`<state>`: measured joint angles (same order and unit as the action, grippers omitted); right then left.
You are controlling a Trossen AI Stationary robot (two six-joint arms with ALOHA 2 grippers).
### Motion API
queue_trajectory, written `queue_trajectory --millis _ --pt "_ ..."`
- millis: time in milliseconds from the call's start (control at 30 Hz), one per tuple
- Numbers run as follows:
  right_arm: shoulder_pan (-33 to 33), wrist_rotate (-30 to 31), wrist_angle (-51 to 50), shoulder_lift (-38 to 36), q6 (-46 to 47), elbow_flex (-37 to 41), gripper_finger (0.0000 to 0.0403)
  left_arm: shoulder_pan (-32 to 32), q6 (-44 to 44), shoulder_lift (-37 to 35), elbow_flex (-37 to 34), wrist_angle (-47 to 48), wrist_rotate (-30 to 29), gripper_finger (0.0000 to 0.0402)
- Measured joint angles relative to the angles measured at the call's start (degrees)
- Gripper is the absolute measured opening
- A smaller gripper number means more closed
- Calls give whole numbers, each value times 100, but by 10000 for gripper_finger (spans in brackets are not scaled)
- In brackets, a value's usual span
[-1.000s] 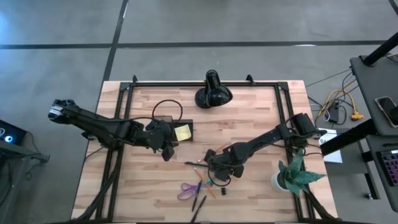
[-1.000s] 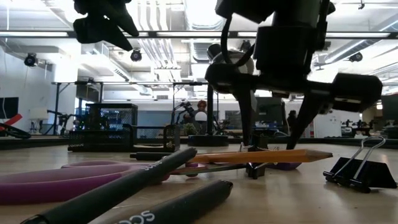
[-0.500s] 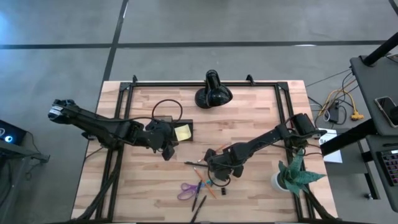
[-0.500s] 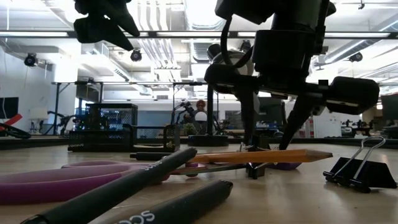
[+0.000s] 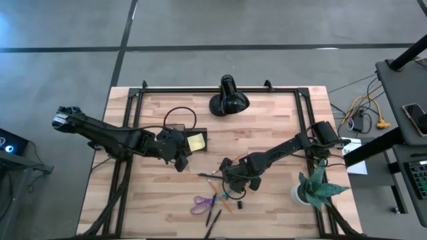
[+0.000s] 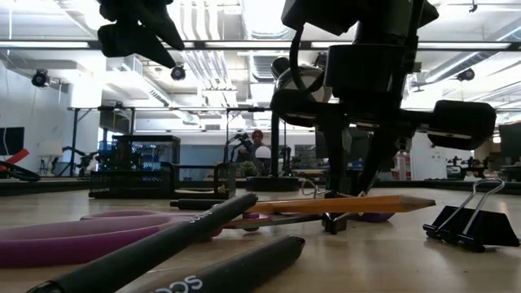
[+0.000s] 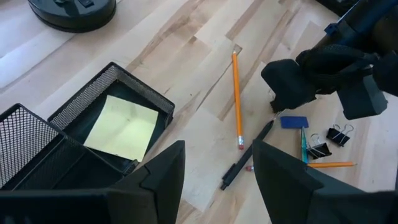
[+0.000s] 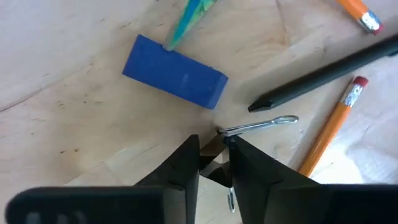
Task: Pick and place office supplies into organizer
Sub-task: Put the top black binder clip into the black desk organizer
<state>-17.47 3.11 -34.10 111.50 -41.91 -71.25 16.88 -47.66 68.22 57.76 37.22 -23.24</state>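
Your right gripper (image 8: 212, 163) is down on the wooden table (image 5: 280, 127) near its centre, fingers nearly shut around a small black binder clip with wire handles (image 8: 252, 127); whether the pads already bear on it cannot be told. A blue rectangular eraser (image 8: 175, 70) lies just beside the clip, a black pen (image 8: 323, 70) and an orange pencil (image 8: 328, 132) close by. Judged step: securing the clip. Squeeze on the clip body, not the wire loops, and lift straight up so that the eraser and pen are not dragged. The black mesh organizer (image 5: 193, 141), a yellow sticky-note pad (image 7: 121, 127) inside, sits toward ten o'clock from the clip. Your left gripper (image 7: 214, 180) waits over it, fingers apart and empty.
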Motion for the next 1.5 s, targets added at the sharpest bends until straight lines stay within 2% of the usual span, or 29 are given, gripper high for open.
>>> queue_trajectory --millis 200,400,667,900,1167,1333,1500 --pt "70 9 -4 0 562 -80 53 0 1 153 0 -126 0 169" --pt "199 329 -11 -37 1242 -440 56 16 4 121 20 -119 2 169" --pt "744 343 173 -98 2505 -1351 62 136 7 -681 18 -20 1 169" --pt "1184 263 974 -63 2602 -1848 64 133 7 -1454 9 562 -85 169" --pt "1446 -153 1067 813 3150 -2612 65 131 94 -2165 4 929 -170 169" --pt "1560 -170 1135 1674 3562 -3906 65 131 229 -2475 2 950 -280 169" --pt "1711 -142 582 2483 3749 -5149 65 131 310 -2669 2 1038 -281 169"
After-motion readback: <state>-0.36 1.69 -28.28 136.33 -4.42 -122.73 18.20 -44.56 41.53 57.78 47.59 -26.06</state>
